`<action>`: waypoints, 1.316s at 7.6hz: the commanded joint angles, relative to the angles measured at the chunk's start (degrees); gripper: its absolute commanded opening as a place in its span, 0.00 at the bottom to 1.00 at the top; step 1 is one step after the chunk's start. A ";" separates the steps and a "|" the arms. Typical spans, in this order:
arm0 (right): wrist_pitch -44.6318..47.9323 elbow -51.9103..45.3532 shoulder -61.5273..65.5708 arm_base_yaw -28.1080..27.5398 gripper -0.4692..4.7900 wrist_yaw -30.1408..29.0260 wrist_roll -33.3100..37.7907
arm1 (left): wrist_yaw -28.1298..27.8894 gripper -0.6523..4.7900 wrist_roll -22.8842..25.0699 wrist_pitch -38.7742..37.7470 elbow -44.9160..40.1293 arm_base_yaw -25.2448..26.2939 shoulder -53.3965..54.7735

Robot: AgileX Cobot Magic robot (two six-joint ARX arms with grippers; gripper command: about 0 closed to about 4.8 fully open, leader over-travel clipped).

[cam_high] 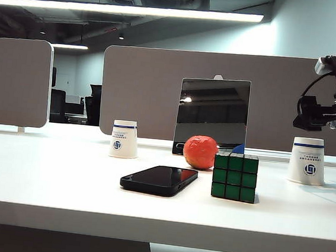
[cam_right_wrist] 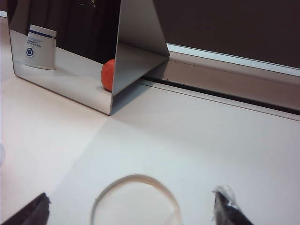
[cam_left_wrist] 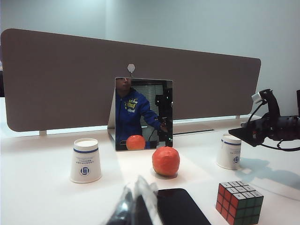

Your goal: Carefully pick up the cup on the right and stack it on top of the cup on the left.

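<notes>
Tabletop (cam_high: 61,181): white, carries everything.
Mirror (cam_high: 212,115): at 12 o'clock, centre back.
Right end effector (cam_right_wrist: 133,208): fingers spread wide, above right cup (cam_high: 307,161) at 3 o'clock.
Left end effector (cam_left_wrist: 133,206): fingers shut, holding nothing.
Left cup (cam_high: 124,138): at 10 o'clock, upside down.

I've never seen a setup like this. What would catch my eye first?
Probably the red-orange ball mid-table before a standing mirror, with a green-faced puzzle cube and dark phone nearer. Two upside-down paper cups flank them; the open right gripper hangs above the right cup.
</notes>
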 commanded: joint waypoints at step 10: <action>8.79 0.22 6.86 -0.20 0.67 2.86 -0.15 | 0.17 0.11 -0.09 0.57 0.15 0.00 0.02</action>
